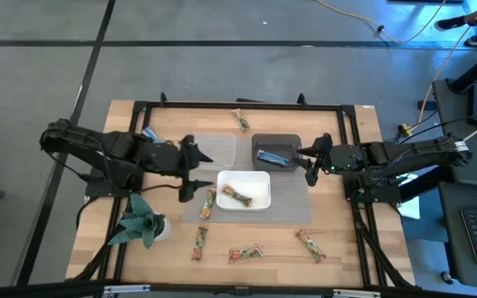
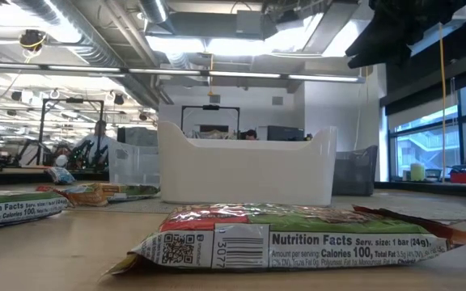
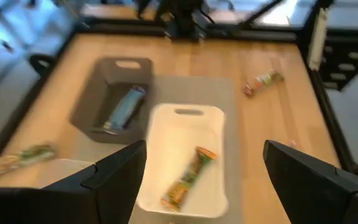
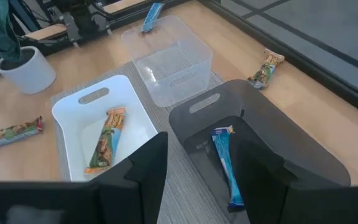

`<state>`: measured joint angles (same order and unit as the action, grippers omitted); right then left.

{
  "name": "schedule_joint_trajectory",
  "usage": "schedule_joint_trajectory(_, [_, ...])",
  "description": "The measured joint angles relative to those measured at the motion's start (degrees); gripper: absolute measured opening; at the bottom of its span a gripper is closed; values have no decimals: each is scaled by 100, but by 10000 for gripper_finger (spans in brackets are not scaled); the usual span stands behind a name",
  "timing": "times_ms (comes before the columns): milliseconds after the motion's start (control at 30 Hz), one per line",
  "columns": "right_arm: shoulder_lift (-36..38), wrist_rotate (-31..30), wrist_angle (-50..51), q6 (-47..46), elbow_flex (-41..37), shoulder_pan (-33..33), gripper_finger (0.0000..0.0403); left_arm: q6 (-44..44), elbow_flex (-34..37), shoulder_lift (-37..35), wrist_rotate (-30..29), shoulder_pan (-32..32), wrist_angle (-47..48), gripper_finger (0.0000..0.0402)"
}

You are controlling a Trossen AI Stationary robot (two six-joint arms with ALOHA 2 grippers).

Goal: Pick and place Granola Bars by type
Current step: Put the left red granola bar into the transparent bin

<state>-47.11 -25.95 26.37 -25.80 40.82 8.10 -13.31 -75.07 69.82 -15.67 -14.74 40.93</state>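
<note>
A dark grey tub (image 1: 277,142) holds one blue bar (image 1: 272,157), also seen in the right wrist view (image 4: 227,165). The white tub (image 1: 262,178) holds one tan bar (image 1: 237,196). A clear tub (image 1: 214,151) stands behind it. Tan bars lie flat on the table at the near side (image 1: 245,253) (image 1: 311,245) (image 1: 199,242), on the mat (image 1: 209,203) and at the far edge (image 1: 240,120). A blue bar (image 1: 149,132) lies by the left arm. My left gripper (image 1: 189,169) is open beside the white tub's left end. My right gripper (image 1: 309,163) is open at the grey tub's right end.
A green paper plant in a white pot (image 1: 142,220) stands at the near left. A grey mat (image 1: 292,207) lies under the tubs. A black frame (image 1: 238,105) runs around the table. In the low view, a tan bar (image 2: 298,238) lies in front of the white tub (image 2: 245,166).
</note>
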Motion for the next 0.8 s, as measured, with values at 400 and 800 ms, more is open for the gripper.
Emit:
schedule_joint_trajectory(400, [0,2,201,380,0,2,174,-754,-1112,1743,623,-178,1207,315])
schedule_joint_trajectory(800, [0,50,282,265,-2,2,174,-2356,-1126,2598,723,-682,1511,315])
